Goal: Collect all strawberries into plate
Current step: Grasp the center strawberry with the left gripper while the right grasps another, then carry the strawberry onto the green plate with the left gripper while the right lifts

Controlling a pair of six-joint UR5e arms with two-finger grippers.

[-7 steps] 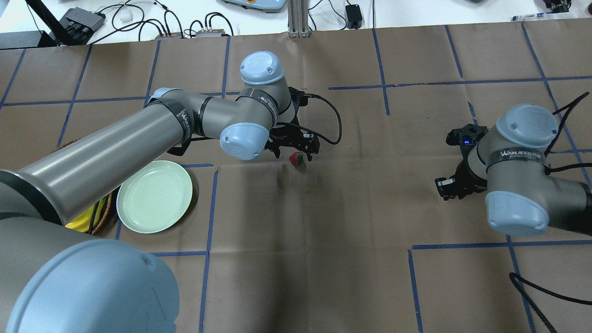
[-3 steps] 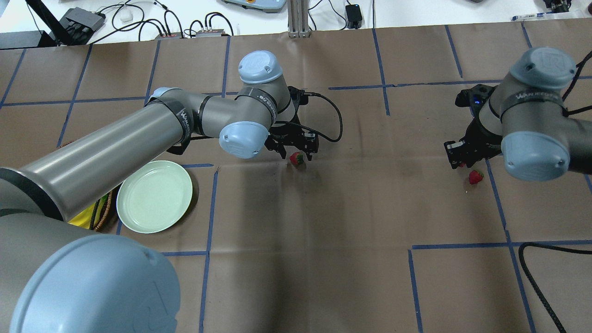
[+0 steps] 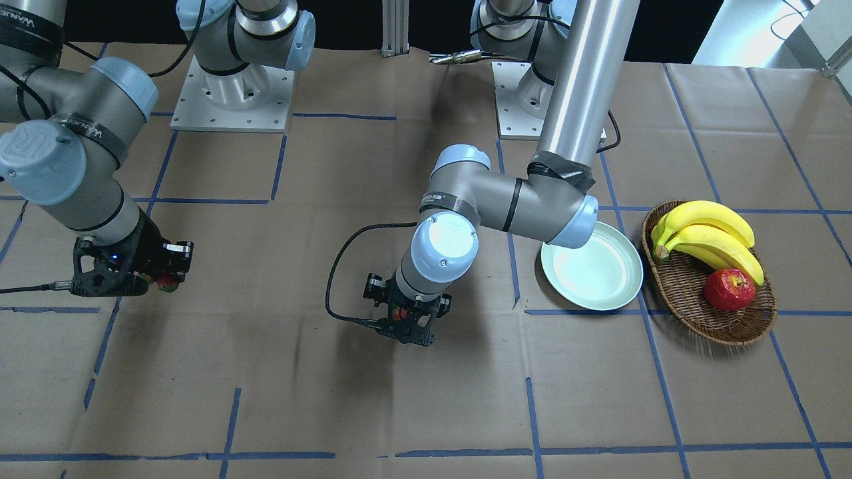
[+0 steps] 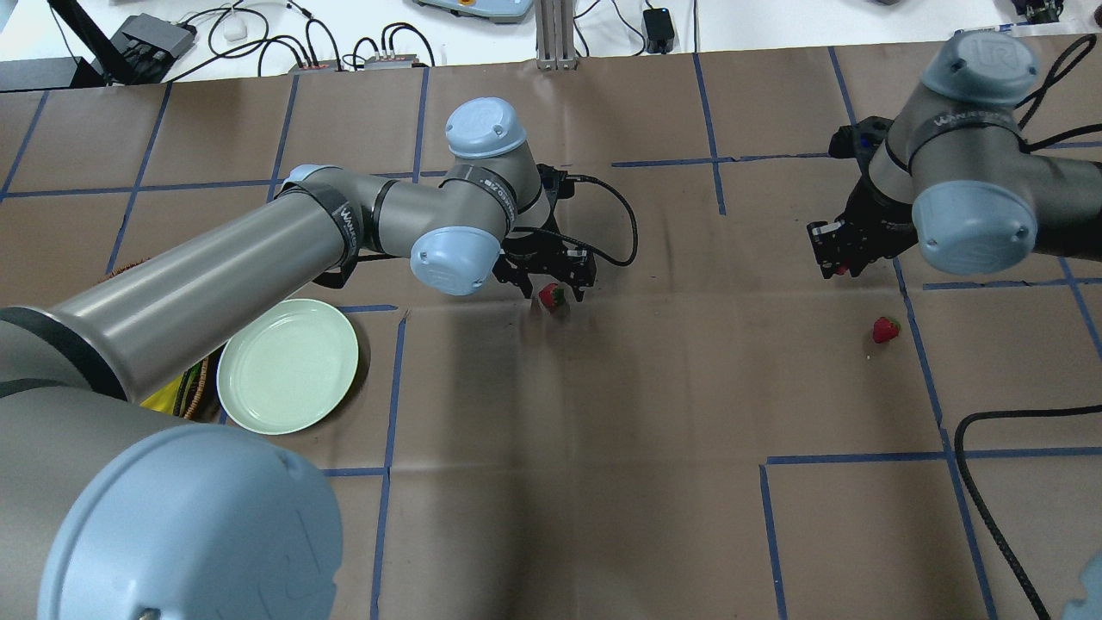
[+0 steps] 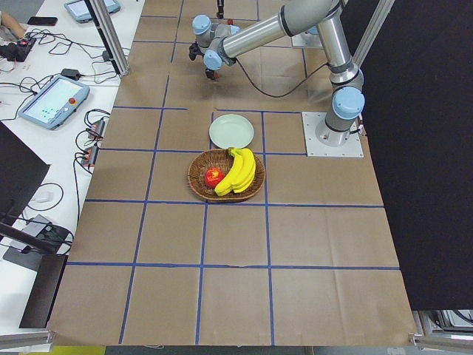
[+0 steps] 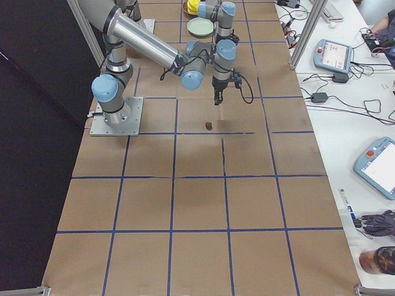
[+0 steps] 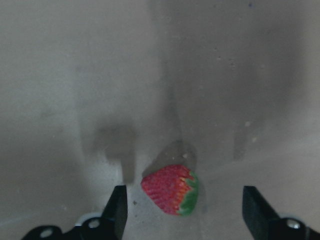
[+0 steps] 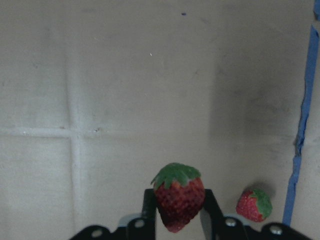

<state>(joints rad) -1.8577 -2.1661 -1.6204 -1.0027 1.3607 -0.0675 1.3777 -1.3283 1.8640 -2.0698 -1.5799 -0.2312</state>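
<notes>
My left gripper is open and low over the table, its jaws on either side of a strawberry lying on the brown paper. In the left wrist view that strawberry lies between the fingertips, nearer the left one. My right gripper is shut on a second strawberry and holds it above the table. A third strawberry lies on the paper near it and also shows in the right wrist view. The mint-green plate sits empty at the left.
A wicker basket with bananas and a red apple stands just beyond the plate. Blue tape lines cross the brown paper. Cables and boxes lie along the far table edge.
My right arm has swung toward the far side of the table, lifting a strawberry; the third strawberry it had covered came into view. My left gripper has stayed over its strawberry.
</notes>
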